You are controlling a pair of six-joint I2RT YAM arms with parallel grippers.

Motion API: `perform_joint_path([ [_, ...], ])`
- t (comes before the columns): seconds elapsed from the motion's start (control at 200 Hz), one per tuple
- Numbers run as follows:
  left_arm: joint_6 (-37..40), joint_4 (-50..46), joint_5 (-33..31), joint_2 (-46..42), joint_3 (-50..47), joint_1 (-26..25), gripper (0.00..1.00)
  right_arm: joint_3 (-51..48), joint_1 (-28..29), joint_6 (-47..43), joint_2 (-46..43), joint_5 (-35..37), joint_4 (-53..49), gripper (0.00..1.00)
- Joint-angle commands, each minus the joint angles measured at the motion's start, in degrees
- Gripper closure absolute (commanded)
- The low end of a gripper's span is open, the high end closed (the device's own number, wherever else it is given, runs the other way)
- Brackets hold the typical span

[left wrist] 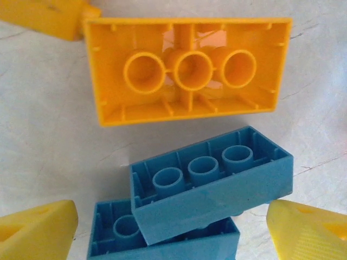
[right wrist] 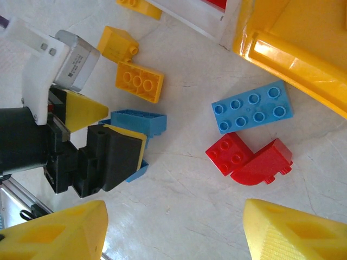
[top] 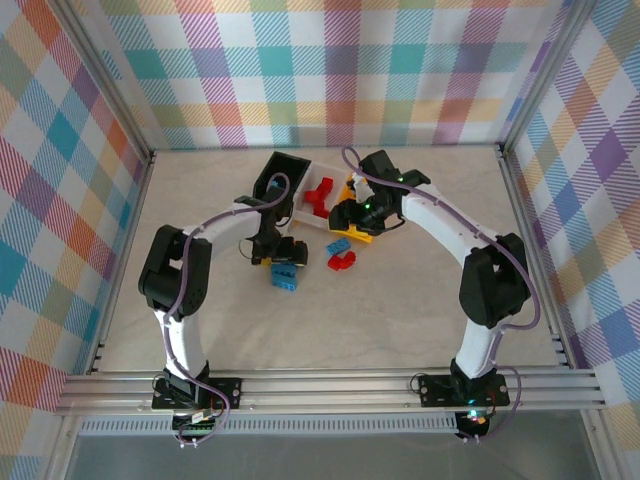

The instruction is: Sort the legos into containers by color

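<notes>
My left gripper [left wrist: 173, 234] is open, its yellow fingertips [left wrist: 38, 230] low on either side of two stacked blue legos [left wrist: 211, 181], both lying hollow side up. An orange-yellow lego [left wrist: 187, 70] lies upside down just beyond them. In the top view this gripper [top: 283, 260] hovers over the blue pair [top: 285, 278]. My right gripper [right wrist: 173, 233] is open over the orange-yellow bin. Ahead of it lie a flat blue lego [right wrist: 252, 106], a red lego [right wrist: 230, 154] and a red arch piece [right wrist: 263, 162]. The black bin [top: 282, 172], white bin [top: 303, 205] and orange-yellow bin [right wrist: 293, 49] stand behind.
Red legos [top: 322, 190] lie inside the white bin. Another orange-yellow lego [right wrist: 116, 44] sits near the white bin's wall [right wrist: 190, 16]. The right arm [top: 440, 215] hangs over the orange-yellow bin. Checkered walls enclose the table on three sides.
</notes>
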Motion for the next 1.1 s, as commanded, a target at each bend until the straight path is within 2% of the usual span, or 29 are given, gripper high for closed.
perform_joint_path([
  [0.0, 1.64, -0.89, 0.13, 2.43, 0.84, -0.58, 0.11, 0.24, 0.25, -0.4, -1.15, 0.52, -1.54, 0.33],
  [0.375, 1.67, -1.78, -1.03, 2.01, -0.11, -0.84, 0.22, -0.18, 0.13, -0.68, 0.14, 0.53, -1.5, 0.33],
  [0.54, 1.57, -2.2, -1.36, 1.87, -0.64, -0.85, 0.33, -0.66, 0.12, -0.79, 0.41, 0.48, -1.21, 0.32],
  [0.84, -0.13, -6.65, -2.3, -2.33, 0.37, -0.24, 0.34, -2.22, 0.04, -1.19, -0.42, 0.9, -0.55, 0.32],
  [1.095, -3.89, -10.92, -0.49, -8.0, 6.93, 2.95, 0.34, -4.96, -2.82, -0.33, -3.6, 0.53, 0.95, 0.32],
])
